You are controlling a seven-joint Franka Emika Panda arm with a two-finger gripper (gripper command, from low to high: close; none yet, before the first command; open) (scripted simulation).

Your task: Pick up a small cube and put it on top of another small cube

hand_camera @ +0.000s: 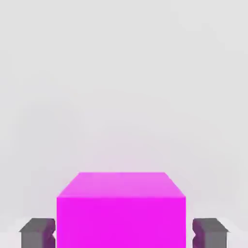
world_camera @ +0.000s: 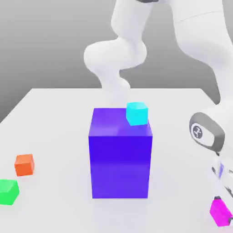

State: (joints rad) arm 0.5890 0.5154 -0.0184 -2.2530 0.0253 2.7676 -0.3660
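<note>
In the outside view, I see my pink cube (world_camera: 220, 213) low down, between four and five o'clock, on the worktop (world_camera: 59, 214). My fingers (world_camera: 224, 209) are around it. The big blue block (world_camera: 120, 166) is near the middle, with a light blue cube (world_camera: 137, 113) on its top at one o'clock. An orange cube (world_camera: 24, 165) and a green cube (world_camera: 7, 192) sit at eight o'clock.

In the hand view, the fingers are a bit apart, one on each side of the pink cube, with thin gaps. Reaching it looks done. Gripping, lifting and stacking are left.
</note>
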